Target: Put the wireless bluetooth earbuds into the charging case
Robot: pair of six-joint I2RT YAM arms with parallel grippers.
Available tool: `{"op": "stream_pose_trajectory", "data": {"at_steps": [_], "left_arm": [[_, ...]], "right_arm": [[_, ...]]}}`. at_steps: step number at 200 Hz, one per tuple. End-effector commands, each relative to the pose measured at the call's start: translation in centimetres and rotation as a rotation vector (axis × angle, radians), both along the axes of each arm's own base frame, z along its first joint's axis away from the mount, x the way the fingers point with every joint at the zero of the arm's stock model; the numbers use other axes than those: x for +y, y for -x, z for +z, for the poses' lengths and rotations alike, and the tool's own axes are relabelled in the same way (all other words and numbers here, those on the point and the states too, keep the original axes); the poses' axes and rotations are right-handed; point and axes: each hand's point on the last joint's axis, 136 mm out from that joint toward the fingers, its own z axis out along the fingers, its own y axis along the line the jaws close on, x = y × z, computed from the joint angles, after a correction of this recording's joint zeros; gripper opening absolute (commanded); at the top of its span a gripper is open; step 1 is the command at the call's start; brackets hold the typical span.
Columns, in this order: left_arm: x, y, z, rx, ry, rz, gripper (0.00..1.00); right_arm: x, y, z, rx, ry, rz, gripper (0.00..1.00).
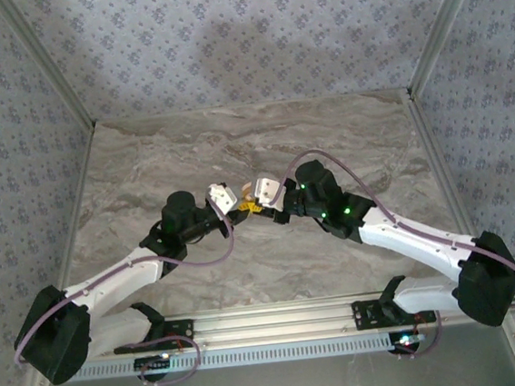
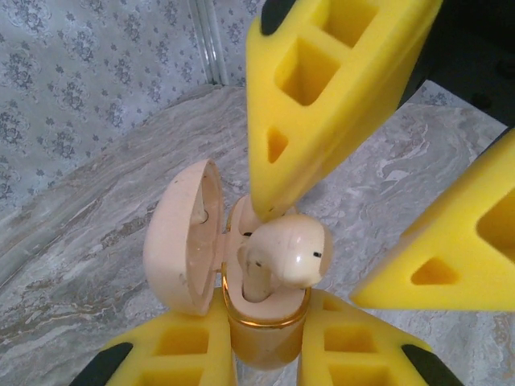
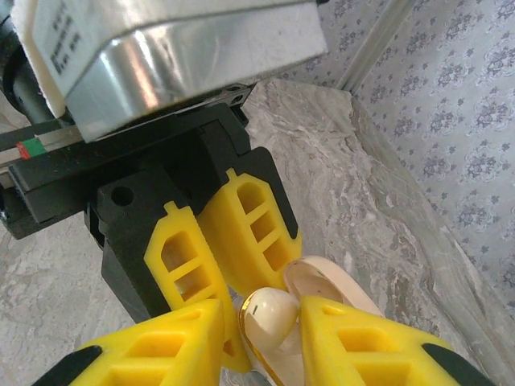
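Note:
My left gripper (image 2: 265,318) is shut on the gold-rimmed body of the cream charging case (image 2: 261,347), held above the table with its lid (image 2: 181,241) swung open to the left. One cream earbud (image 2: 290,251) sits with its stem in the case and its head sticking out over the rim. My right gripper (image 3: 261,314) straddles this earbud (image 3: 272,323) with its jaws narrowly open. One of its yellow fingers (image 2: 322,96) ends just behind the earbud, and the other stands slightly apart. In the top view the two grippers (image 1: 235,215) (image 1: 252,201) meet tip to tip at the table's middle.
The grey marble table (image 1: 253,148) is walled by patterned panels with metal corner posts (image 1: 433,30). Both arms reach inward from the near rail (image 1: 270,319). Bare marble lies behind and to both sides of the grippers.

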Motion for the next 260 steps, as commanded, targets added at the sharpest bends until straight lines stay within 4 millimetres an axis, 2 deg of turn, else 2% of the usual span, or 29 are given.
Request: {"op": "stream_pose_trajectory", "data": {"at_steps": [1, 79, 146, 208, 260], "left_arm": [[-0.4, 0.6, 2.3, -0.046, 0.047, -0.033, 0.11], [-0.4, 0.9, 2.4, -0.046, 0.047, -0.048, 0.11], [-0.9, 2.2, 2.8, -0.060, 0.051, -0.127, 0.11], [-1.4, 3.0, 3.0, -0.052, 0.030, -0.195, 0.11], [-1.6, 3.6, 3.2, -0.053, 0.018, -0.238, 0.11]], "right_arm": [[0.2, -0.1, 0.1, -0.002, 0.009, -0.003, 0.31], [-0.8, -0.2, -0.2, 0.017, 0.044, 0.007, 0.20], [-1.8, 0.1, -0.2, 0.091, 0.054, 0.083, 0.18], [-1.6, 0.3, -0.2, 0.131, 0.087, 0.140, 0.18], [-2.0, 0.5, -1.5, 0.147, 0.204, 0.180, 0.18]]}}
